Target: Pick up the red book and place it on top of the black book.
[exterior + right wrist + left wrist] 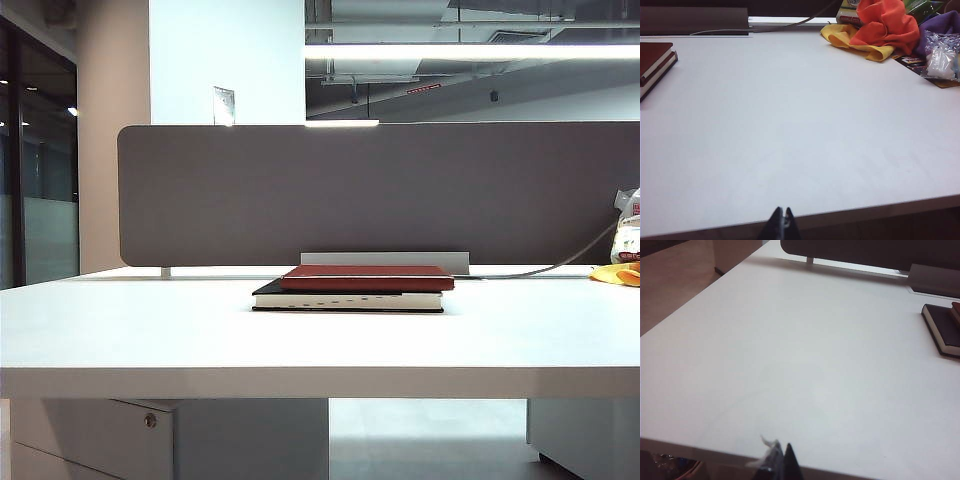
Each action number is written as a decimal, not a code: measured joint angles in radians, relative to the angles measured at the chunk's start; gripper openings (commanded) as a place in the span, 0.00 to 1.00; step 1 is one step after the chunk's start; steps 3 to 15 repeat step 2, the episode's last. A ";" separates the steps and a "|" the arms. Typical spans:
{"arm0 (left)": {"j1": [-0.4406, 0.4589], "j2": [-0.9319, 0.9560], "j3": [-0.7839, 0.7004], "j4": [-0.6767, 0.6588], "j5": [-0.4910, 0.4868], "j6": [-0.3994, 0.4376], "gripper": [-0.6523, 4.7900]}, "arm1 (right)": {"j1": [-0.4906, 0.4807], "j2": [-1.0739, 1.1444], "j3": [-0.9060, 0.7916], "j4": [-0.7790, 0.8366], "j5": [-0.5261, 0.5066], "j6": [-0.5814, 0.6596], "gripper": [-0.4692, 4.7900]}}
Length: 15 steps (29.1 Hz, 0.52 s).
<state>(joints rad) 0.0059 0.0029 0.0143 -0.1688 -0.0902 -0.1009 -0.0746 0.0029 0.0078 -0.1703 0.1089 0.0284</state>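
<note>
Red book (367,277) lies flat on the black book (347,299), mid-table (150,330), before the grey partition (300,190). Neither arm shows in the exterior view. Left gripper (782,460) and right gripper (782,222), tips only, cut off at the near table edge, jaws pressed together, empty.

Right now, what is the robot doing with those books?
Nothing is being handled at this moment. The red book already lies flat on top of the black book in the middle of the white table, in front of the grey divider. Both arms are pulled back at the near edge of the table, far from the books. The left gripper and the right gripper are both shut and hold nothing. Some coloured cloths sit off to the right.
</note>
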 measured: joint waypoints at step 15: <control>0.000 0.000 0.000 0.000 0.000 0.000 0.11 | 0.000 0.000 0.000 0.000 0.000 0.000 0.09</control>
